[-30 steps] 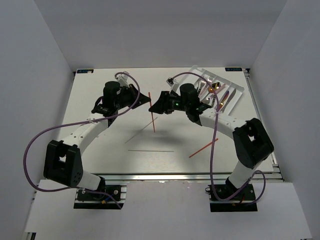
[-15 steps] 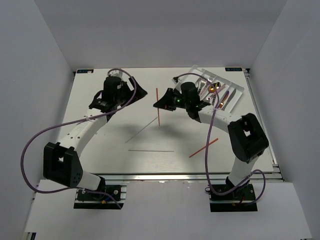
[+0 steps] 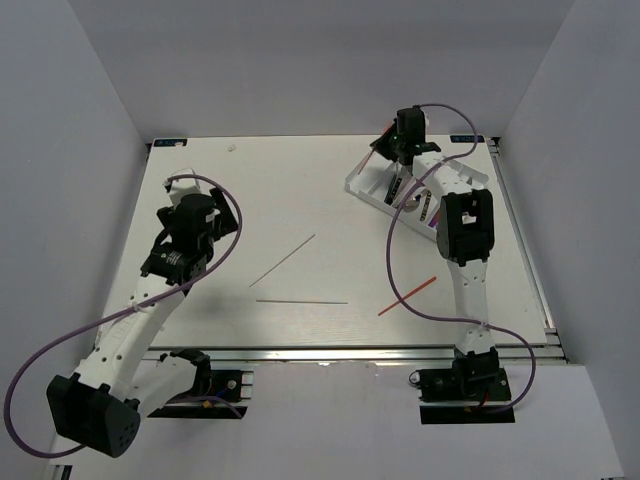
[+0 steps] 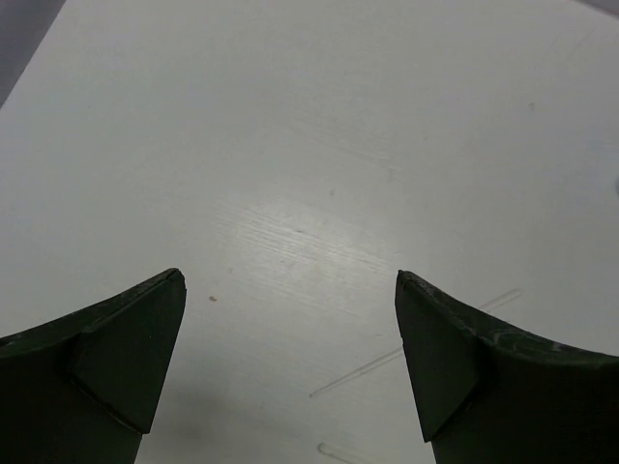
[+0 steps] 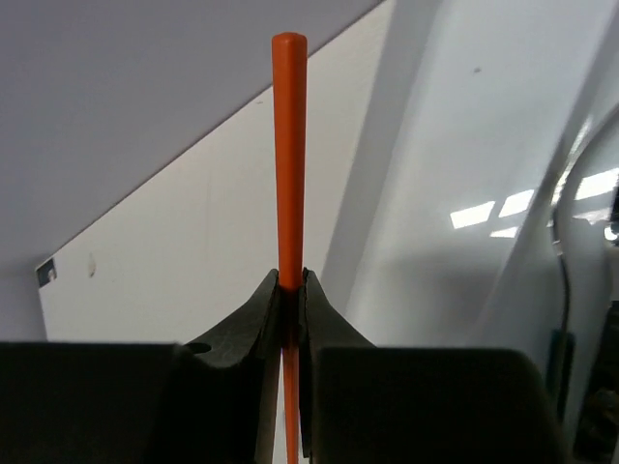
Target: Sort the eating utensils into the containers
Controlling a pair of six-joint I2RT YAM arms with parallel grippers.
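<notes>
Right pincer [image 5: 290,282]: jaws pressed shut on a red chopstick [image 5: 289,145]. The stick is clamped between the two pads and runs straight out past the tips toward 12 o'clock in the wrist view. From the top camera this pincer sits over the left part of the white tray [image 3: 360,187], which lies at about 1 o'clock on the table [image 3: 250,190], near the far right corner. The right arm reaches over the tray and hides part of it, so I can't tell which compartment the stick is over or everything that is in the tray.

Left pincer [image 4: 290,329]: jaws spread wide, nothing between them, only bare table. A pale chopstick [image 4: 416,343] lies at about 4 o'clock from the gap, not touching either finger. The left arm is on the left half of the table, well apart from the tray.

Loose on the table near the centre:
- pale chopstick [image 3: 283,260], lying diagonally
- thin darker stick [image 3: 300,301], lying crosswise just below it
- second red chopstick [image 3: 408,296], at about 4 o'clock from the centre and apart from the other two
</notes>
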